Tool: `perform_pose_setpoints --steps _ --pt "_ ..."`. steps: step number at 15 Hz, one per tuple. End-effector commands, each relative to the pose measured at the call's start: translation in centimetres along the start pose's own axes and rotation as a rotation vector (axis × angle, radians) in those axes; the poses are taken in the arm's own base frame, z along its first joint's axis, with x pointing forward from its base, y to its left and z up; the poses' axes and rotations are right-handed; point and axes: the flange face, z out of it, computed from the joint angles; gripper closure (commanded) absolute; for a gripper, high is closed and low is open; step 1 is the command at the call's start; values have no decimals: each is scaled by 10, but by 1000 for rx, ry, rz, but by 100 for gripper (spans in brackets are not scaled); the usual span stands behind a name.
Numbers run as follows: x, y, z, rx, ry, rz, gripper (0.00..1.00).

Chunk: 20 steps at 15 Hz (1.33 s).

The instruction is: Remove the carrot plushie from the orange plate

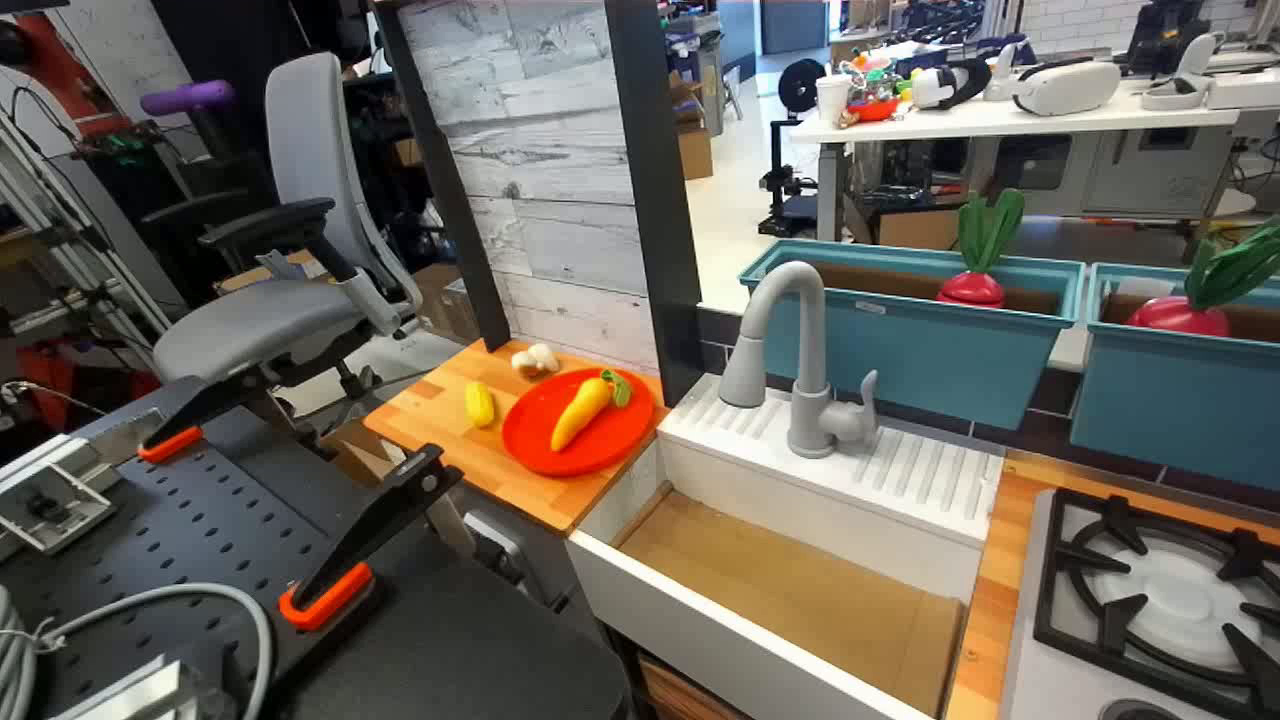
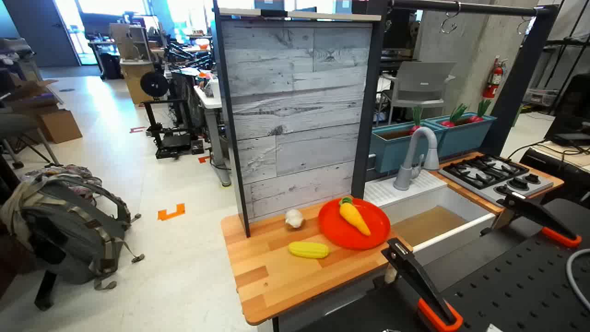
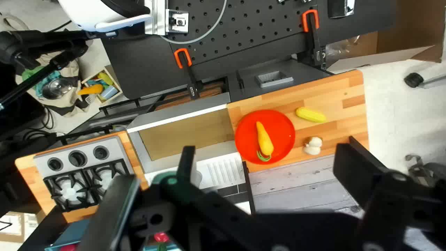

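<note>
A play kitchen counter (image 2: 276, 295) of pale wood stands in a busy workroom, backed by a grey plank panel (image 2: 299, 92). On the round red-orange plate (image 1: 620, 435) lies the carrot (image 1: 580, 413), flat on its side, its green leaves (image 1: 621, 388) close to the rim toward the panel and its thin tip pointing away from it. It looks like a soft stuffed toy, so it should be light, give under a squeeze and take no harm; it probably grips well enough, though the glossy plate beneath might slide if nudged. The best hold is likely across the thick part, just short of the leaves, since the tapered tip offers less to pinch. In the wrist view the gripper (image 3: 268, 153) holds nothing, its jaws spread wide, well apart from the carrot, so the lift seems not yet begun. Beside the plate, on the wood, are a yellow corn cob (image 2: 308, 249) and a white bulb (image 2: 294, 218), perhaps garlic; on the opposite side comes the sink (image 1: 680, 620) with its grey tap (image 1: 812, 340), then the stove (image 2: 500, 175). No brand or writing can be read: the pale label (image 1: 878, 305) on the teal planter (image 1: 940, 350) behind the tap is too small.
</note>
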Motion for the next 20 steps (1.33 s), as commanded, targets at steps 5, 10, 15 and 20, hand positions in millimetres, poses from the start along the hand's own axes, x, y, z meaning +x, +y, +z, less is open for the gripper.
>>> perform_pose_setpoints --steps 5,10,15,20 --pt "0 0 -1 0 0 0 0" --pt "0 0 -1 0 0 0 0" --pt "0 0 -1 0 0 0 0" --pt "7 -1 2 35 20 19 0"
